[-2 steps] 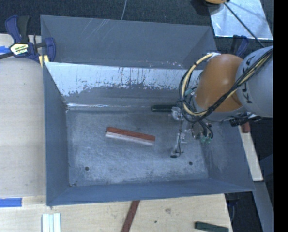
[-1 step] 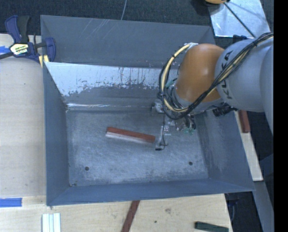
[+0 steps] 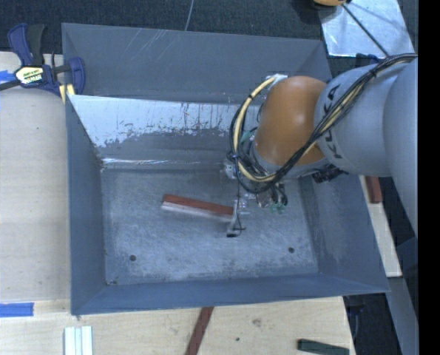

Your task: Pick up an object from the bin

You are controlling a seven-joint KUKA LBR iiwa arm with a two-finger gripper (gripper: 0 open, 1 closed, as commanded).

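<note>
Just left of the jaws, whose opening I cannot tell, a reddish-brown flat bar (image 3: pixel 196 206) lies on the bin floor (image 3: pixel 153 250), near end by their tips; gripped there, it may pivot and slip

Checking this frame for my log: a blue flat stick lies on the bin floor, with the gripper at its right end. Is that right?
Not quite: the stick is reddish-brown, not blue. The camera view shows it lying flat on the floor of the bin, with the gripper at its right end.
</note>
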